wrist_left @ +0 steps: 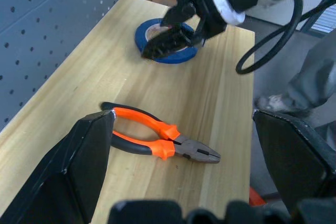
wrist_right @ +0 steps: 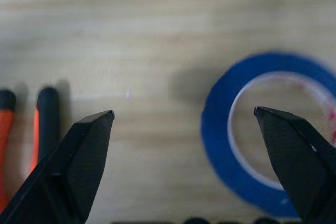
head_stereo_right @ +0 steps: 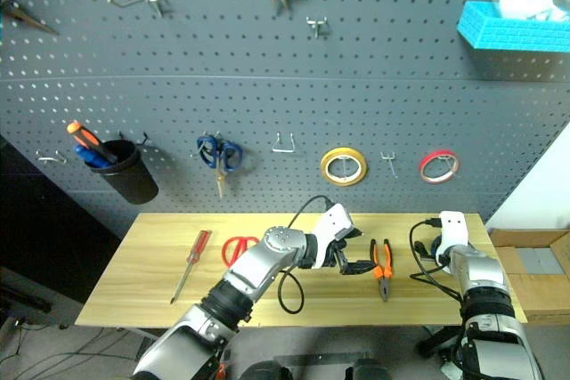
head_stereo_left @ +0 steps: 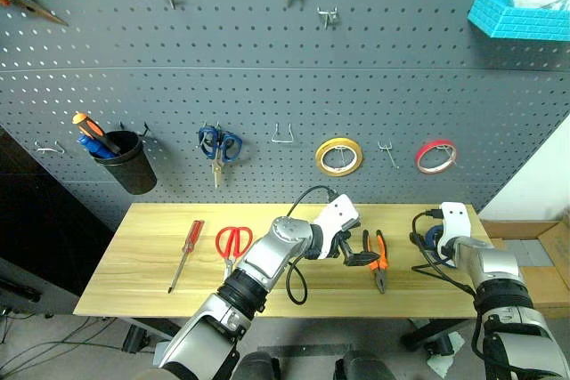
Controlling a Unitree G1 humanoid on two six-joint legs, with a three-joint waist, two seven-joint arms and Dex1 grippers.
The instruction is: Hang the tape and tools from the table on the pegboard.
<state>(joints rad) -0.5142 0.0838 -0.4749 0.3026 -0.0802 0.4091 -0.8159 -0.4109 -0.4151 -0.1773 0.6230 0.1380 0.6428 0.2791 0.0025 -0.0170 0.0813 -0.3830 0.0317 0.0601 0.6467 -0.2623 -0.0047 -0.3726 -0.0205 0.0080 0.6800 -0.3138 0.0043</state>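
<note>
From the head camera, the table [head_stereo_left: 160, 287] stands against the pegboard [head_stereo_left: 267, 60]. Taking the pliers [head_stereo_left: 380, 260] as landmark: they lie flat on the table, nose toward the near edge. The left claw [head_stereo_left: 356, 254] hovers just to their left, its fingers apart. The red-handled scissors [head_stereo_left: 232, 244] lie further left of the pliers, and the slim red-handled screwdriver [head_stereo_left: 186, 254] lies left of those. The right claw [head_stereo_left: 441, 239] is to the right of the pliers, over the blue tape [head_stereo_left: 431, 236], which is mostly hidden behind it. On the pegboard above hang blue-handled scissors [head_stereo_left: 218, 145], a yellow roll [head_stereo_left: 339, 157] and a red roll [head_stereo_left: 435, 156].

In the left wrist view, the pliers lie between the spread black fingers [wrist_left: 68, 177] without touching them; beyond the pliers the tape lies flat, the right claw just above it.

In the right wrist view, the fingers [wrist_right: 73, 166] stand wide apart, holding nothing; the tape rests on the table under one finger, the pliers' handles beside the other.
</note>
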